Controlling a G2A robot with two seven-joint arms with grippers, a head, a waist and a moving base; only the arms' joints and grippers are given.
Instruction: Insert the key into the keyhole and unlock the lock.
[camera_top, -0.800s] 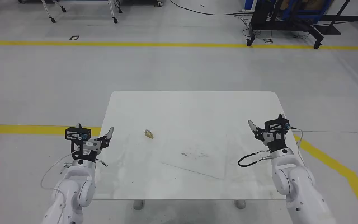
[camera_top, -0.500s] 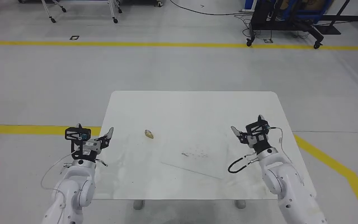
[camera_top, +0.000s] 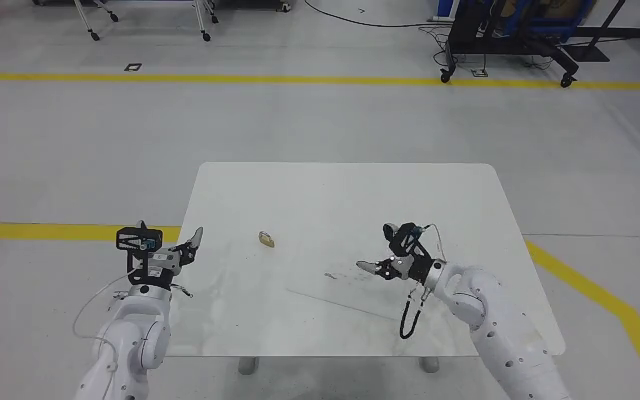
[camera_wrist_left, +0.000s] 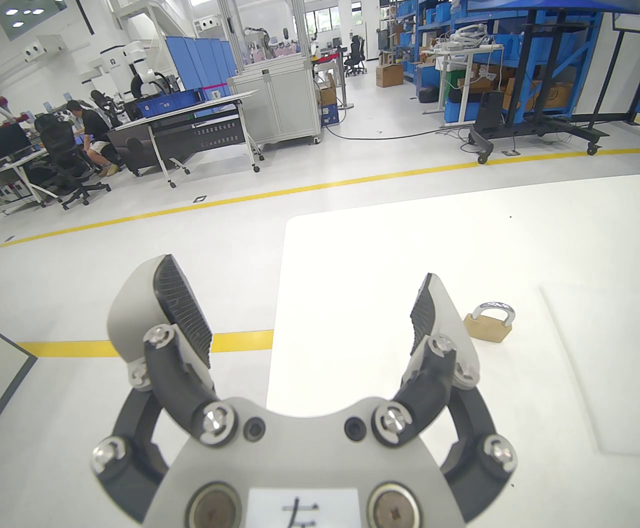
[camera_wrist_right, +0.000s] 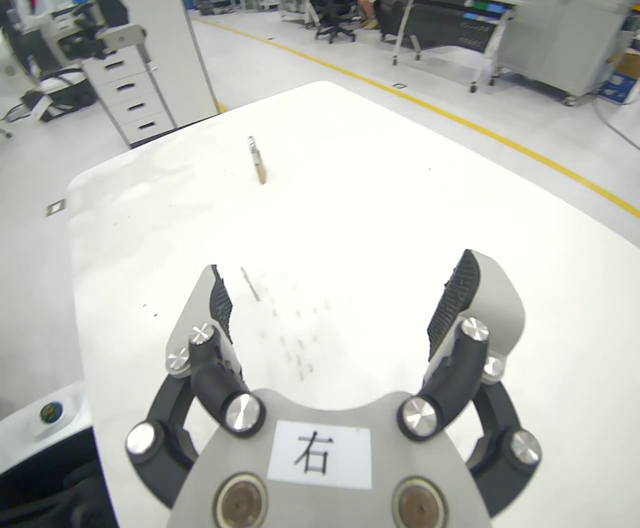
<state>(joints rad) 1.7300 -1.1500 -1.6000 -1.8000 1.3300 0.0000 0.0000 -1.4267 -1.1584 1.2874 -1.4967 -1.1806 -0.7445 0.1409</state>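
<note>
In the top view the white desk (camera_top: 400, 190) carries the small brass lock (camera_top: 266, 239), which lies in the left half, not far from the left edge and about halfway between the far and near edges. A thin grey piece that looks like the key (camera_top: 331, 275) lies near the middle of the desk, well apart from the lock, beside some dark scuff marks (camera_top: 356, 275). The left gripper (camera_top: 168, 235) hangs just outside the left edge with its fingers spread and holds nothing. The right gripper (camera_top: 378, 250) is over the middle of the desk, close to the key, with its fingers also spread. In the left wrist view the left gripper (camera_wrist_left: 300, 300) has its jaws wide apart with nothing between them. The lock (camera_wrist_left: 489, 322) stands upright on the desk (camera_wrist_left: 500, 240), beyond one fingertip. In the right wrist view the right gripper (camera_wrist_right: 340, 285) is wide apart and grips nothing. The key (camera_wrist_right: 250, 284) lies on the desk (camera_wrist_right: 375, 175) just beside one finger (camera_wrist_right: 220, 300) without touching it, and the lock (camera_wrist_right: 258, 167) is farther off, toward the far corner.
</note>
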